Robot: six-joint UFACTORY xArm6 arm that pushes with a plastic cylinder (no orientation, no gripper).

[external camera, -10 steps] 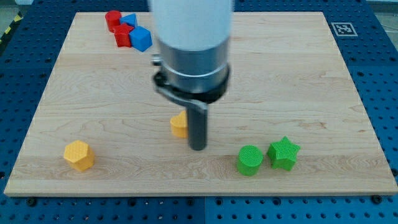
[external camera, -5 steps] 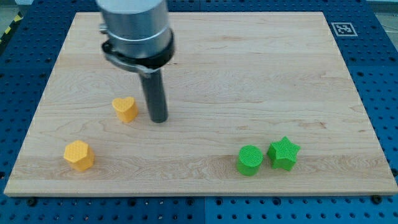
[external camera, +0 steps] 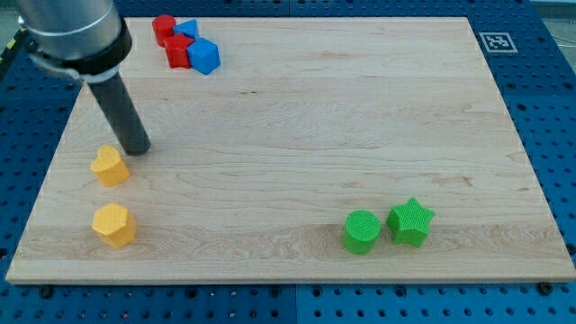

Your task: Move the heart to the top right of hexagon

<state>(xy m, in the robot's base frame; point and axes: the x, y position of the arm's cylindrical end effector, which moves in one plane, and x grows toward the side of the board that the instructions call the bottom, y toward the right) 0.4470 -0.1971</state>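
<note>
The yellow heart (external camera: 109, 166) lies near the board's left edge. The yellow hexagon (external camera: 114, 224) sits just below it, toward the view's bottom left, with a small gap between them. My tip (external camera: 136, 148) rests on the board just above and to the right of the heart, close to it or touching it.
Two red blocks (external camera: 171, 40) and two blue blocks (external camera: 202, 54) are bunched at the view's top left. A green cylinder (external camera: 362, 231) and a green star (external camera: 410, 221) stand side by side at the bottom right. A marker tag (external camera: 497, 40) is at the board's top right corner.
My tip swept from the board's middle to the left, and the yellow heart slid left with it, ending just above the hexagon. The other blocks stayed put.
</note>
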